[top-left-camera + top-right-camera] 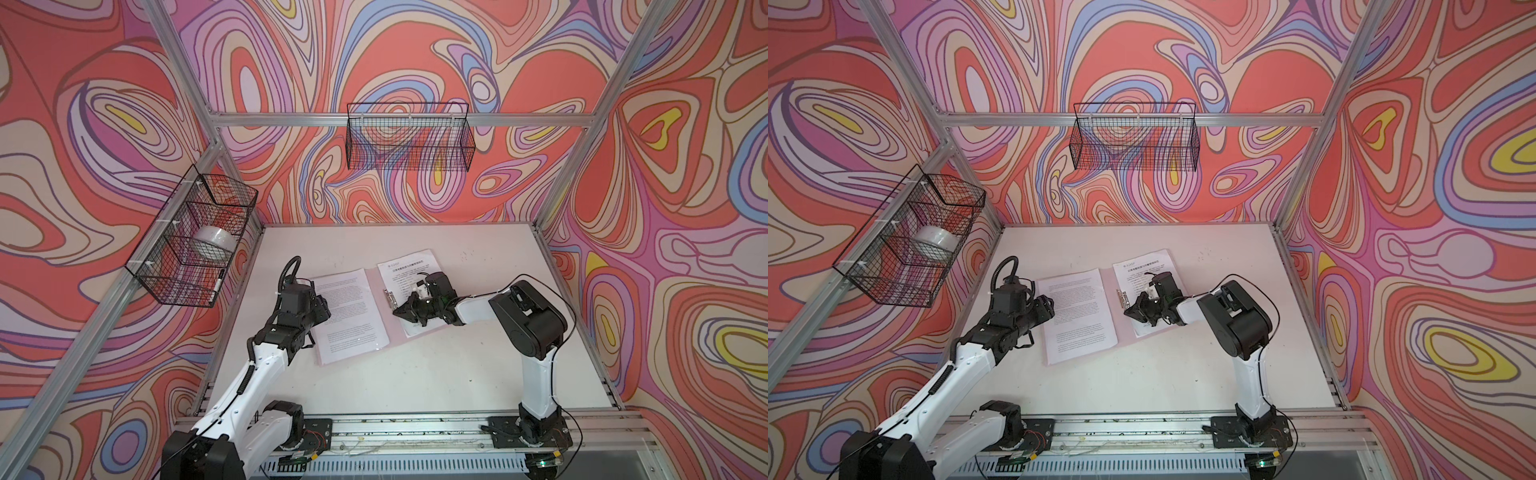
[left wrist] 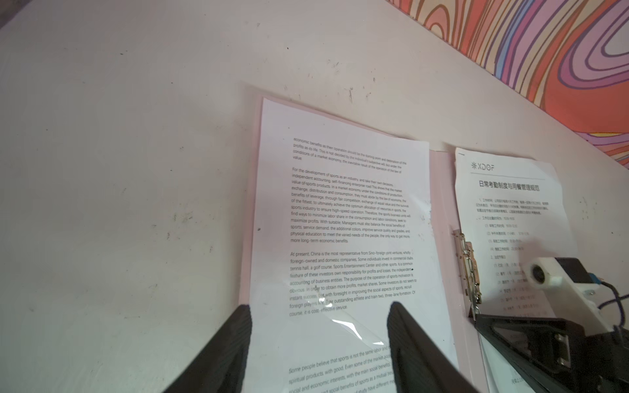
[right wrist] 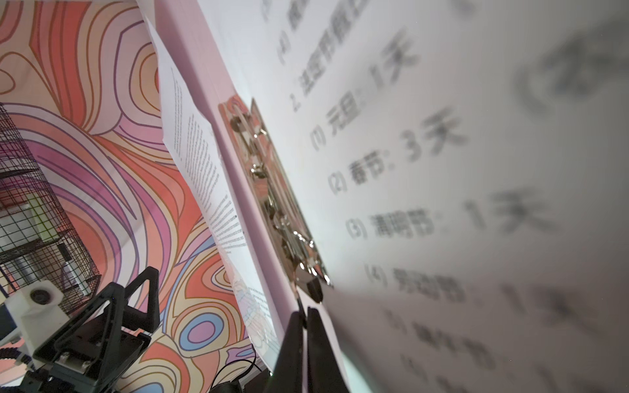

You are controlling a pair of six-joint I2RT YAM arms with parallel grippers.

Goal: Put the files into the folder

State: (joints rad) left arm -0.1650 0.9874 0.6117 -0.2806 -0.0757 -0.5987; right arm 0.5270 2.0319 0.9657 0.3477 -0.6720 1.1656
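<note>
Left of the clip [image 2: 469, 268], the sheet [image 2: 340, 211] lies parallel under my wide left fingers [image 2: 221, 357]; my shut right fingers [image 3: 292, 347] meet the clip's end.

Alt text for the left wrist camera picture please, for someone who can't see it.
An open pink folder lies on a table, an English-text sheet on one half and a Chinese-headed sheet on the other, beside the metal clip. The left gripper is open over the English-text sheet; the right gripper, shut, is at the clip's end.
</note>
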